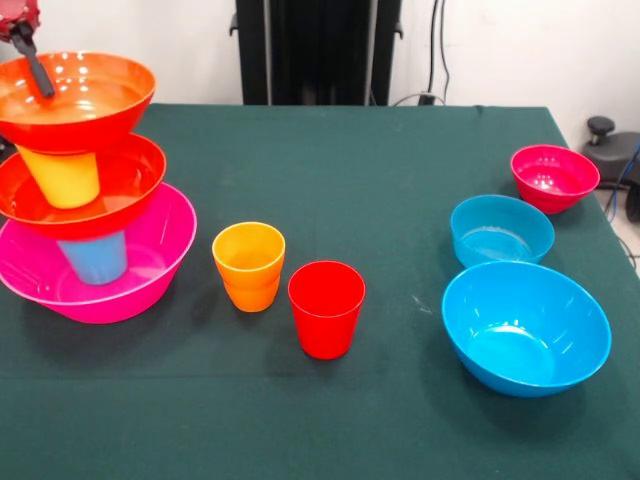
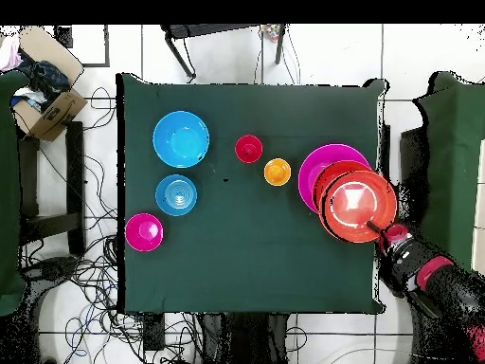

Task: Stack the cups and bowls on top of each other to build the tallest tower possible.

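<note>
The tower stands at the left of the front view. It has a large pink bowl [image 1: 150,270] at the base, a light blue cup [image 1: 95,258] in it, an orange-red bowl [image 1: 130,180], a yellow cup [image 1: 62,178], and a second orange-red bowl [image 1: 90,100] on top. My gripper [image 1: 30,55] reaches down at the far left rim of that top bowl. From overhead, the gripper [image 2: 388,230] sits at the edge of the top bowl [image 2: 360,201]. An orange cup [image 1: 249,265] and a red cup [image 1: 326,308] stand upright beside the tower.
On the right side of the green table [image 1: 350,180] stand a large blue bowl [image 1: 525,328], a small blue bowl [image 1: 500,230] and a small magenta bowl [image 1: 554,177], each on its own. Cables and a box lie on the floor around the table.
</note>
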You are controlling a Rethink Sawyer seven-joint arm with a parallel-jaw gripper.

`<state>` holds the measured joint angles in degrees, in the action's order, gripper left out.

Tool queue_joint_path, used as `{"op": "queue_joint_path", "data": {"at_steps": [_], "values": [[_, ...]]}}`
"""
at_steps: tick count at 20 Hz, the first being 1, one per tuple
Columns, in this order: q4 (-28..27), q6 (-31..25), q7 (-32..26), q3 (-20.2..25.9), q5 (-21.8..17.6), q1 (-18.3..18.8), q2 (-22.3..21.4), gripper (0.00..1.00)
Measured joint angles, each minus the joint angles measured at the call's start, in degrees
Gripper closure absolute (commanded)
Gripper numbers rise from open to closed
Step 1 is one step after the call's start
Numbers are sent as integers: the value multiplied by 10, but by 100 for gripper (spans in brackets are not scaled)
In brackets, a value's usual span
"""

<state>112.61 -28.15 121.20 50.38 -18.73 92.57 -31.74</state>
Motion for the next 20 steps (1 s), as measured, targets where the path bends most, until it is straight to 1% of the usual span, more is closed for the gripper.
{"op": "queue_joint_path", "data": {"at_steps": [6, 15, 20], "values": [[0, 0, 0, 3, 0, 1, -9, 100], [13, 0, 0, 14, 0, 11, -46, 100], [20, 0, 0, 21, 0, 17, -59, 100]]}}
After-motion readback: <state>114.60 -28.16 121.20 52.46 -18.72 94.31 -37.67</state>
